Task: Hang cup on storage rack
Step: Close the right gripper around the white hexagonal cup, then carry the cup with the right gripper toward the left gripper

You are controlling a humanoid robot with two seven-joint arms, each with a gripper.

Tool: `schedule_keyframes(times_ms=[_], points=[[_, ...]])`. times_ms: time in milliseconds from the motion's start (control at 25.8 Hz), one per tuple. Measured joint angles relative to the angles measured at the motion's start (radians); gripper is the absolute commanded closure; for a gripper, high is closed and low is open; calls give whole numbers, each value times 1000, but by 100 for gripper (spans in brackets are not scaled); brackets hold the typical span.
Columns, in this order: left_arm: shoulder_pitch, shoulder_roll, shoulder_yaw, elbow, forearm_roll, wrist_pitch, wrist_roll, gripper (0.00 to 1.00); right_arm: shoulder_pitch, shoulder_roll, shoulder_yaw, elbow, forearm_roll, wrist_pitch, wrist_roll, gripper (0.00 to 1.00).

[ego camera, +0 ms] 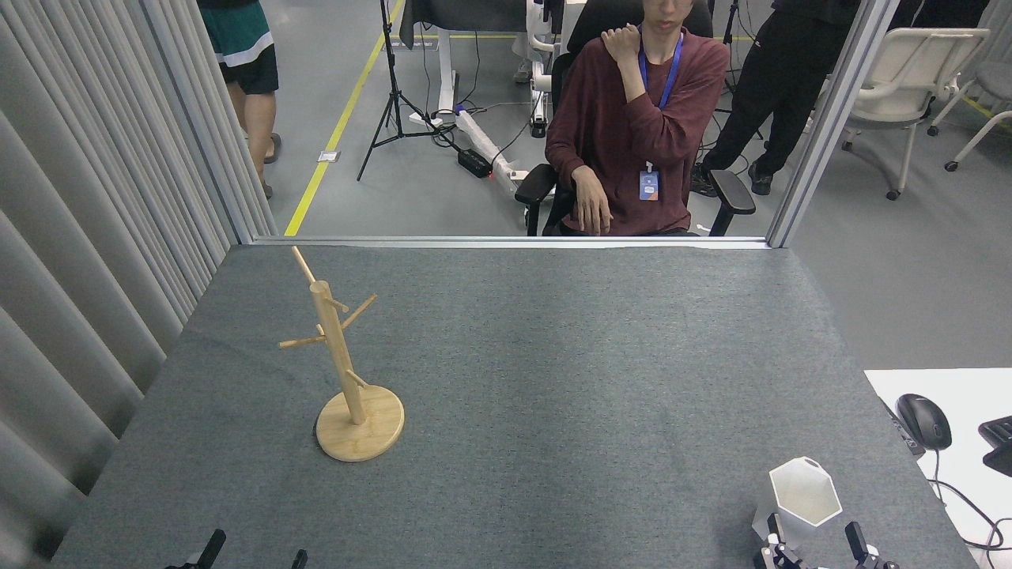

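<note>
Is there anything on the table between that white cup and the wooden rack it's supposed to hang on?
Nothing visible. Only bare grey table lies between the cup and the storage rack. The right gripper is already right at the cup.

Lighting: even, bright, diffuse overhead. Shadows: soft, faint beneath the light bamboo peg rack (340, 356) and white faceted cup (798, 498). Glare: none. Focus: sharp centre; slight softness lower left edge.

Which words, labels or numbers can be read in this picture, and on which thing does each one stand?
None can be read.
The badge on the seated person's lanyard bears print too small to read.
The cup, the storage rack and the mouse show no lettering.
</note>
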Motion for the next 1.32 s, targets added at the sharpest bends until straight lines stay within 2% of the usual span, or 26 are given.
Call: schedule_keyframes(times_ms=[349,387,426,465,542,775,930,1046,1123,1317], points=[[11,7,28,0,0,-6,1,0,-78,-7,28,83,0,-1,5,2],[11,7,31,0,0,-7,1,0,-83,-8,29,91,0,-1,6,12],[12,8,34,0,0,-7,1,0,-87,-8,30,98,2,-1,6,30],[12,9,35,-1,0,-8,1,0,-89,-9,31,102,6,-1,3,35],[13,9,38,-1,0,-8,1,0,-95,-9,31,108,18,-1,-1,40],[16,9,36,-1,0,-12,2,0,-107,-7,25,102,28,-1,-8,43],[8,4,19,-2,0,-37,3,0,-127,-6,-3,51,18,3,-11,44],[-13,0,-43,0,-7,-80,3,0,-151,21,-2,-13,20,18,-14,44],[-42,-2,-105,2,-20,-96,-1,0,-163,65,33,-57,37,32,-13,44],[-115,-34,-211,11,-91,-112,-20,0,-140,163,228,-186,117,49,-5,44]])
